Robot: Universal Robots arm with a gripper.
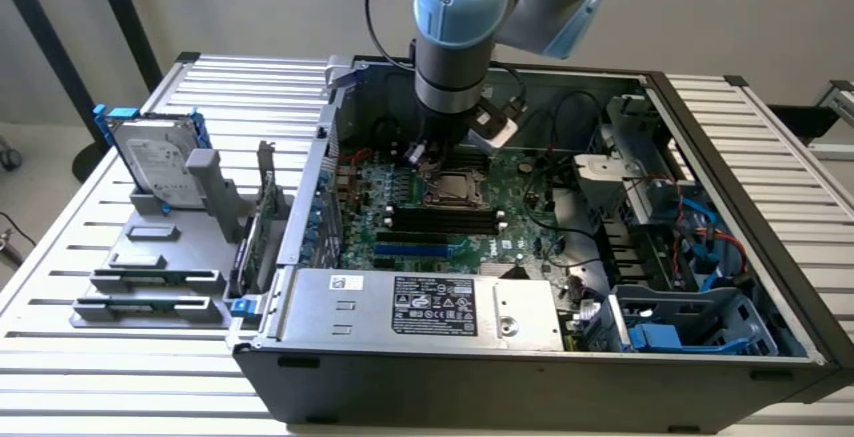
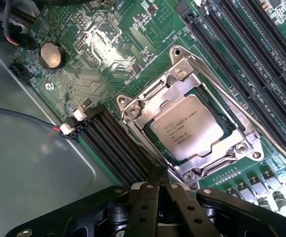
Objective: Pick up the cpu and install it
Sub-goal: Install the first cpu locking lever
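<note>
The black two-fingered gripper [image 2: 158, 185] is clenched with nothing between its fingers, its tips pressed together just off one corner of the socket frame. In the exterior view it hangs over the green motherboard [image 1: 461, 212] inside the open grey computer case [image 1: 534, 377].

From the fingertips, at about one o'clock in the wrist view, the small flat square cpu with its dull silver metal top [image 2: 192, 129] lies seated in the bright steel socket frame [image 2: 180, 79], which borders it on all sides.

By my judgement the cpu is light, stiff and smooth-topped, so slippery; its underside contacts are fragile. The safest hold would be by two opposite edges, kept level.

Count: one cpu, one socket frame, one round silver coin battery [image 2: 51, 54] at ten o'clock of the cpu, and banks of long black memory slots [image 2: 118, 148] on either side of the socket.
</note>
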